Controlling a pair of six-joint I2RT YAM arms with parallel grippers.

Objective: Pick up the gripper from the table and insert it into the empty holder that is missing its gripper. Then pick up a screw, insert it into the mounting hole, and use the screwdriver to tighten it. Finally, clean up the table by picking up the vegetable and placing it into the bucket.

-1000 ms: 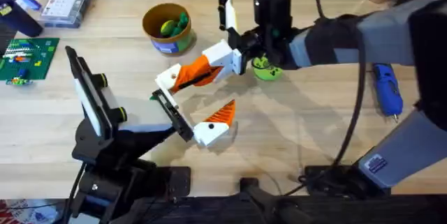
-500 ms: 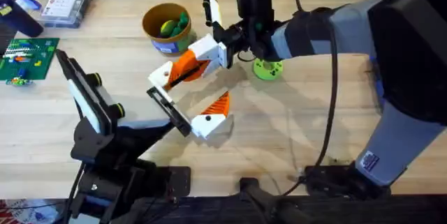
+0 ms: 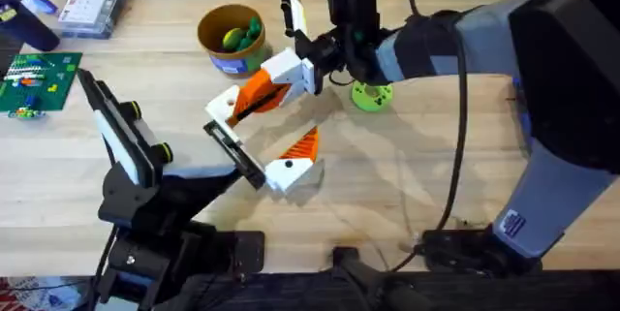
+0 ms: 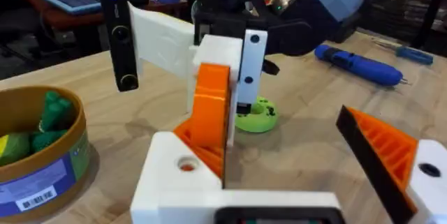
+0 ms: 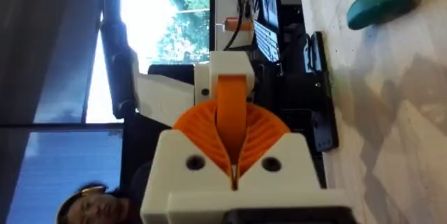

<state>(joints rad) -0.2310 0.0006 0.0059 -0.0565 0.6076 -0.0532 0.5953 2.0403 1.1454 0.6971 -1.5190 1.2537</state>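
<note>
Right gripper (image 3: 276, 83): I saw it reached across the middle of the table, its white-and-orange fingers pinched on the gripper (image 3: 254, 98), the orange finger part carried above the tabletop.
Gripper, wrist views: in my right wrist view the orange piece (image 5: 232, 123) sat clamped between the ribbed pads; in the left wrist view it (image 4: 211, 105) stood upright in front of me.
Holder (image 3: 235, 152): the white finger mount on the left gripper, with the held part at it as far as I could tell.
Left gripper (image 3: 266, 161): one finger, white with a striped orange wedge, was mounted beside the holder; I could not tell the jaw state.
Vegetable (image 3: 370, 96): on the table, under the left gripper.
Bucket (image 3: 231, 38): farther back, green and yellow pieces inside.
Screwdriver (image 4: 357, 65): lying on the wood, well apart.
</note>
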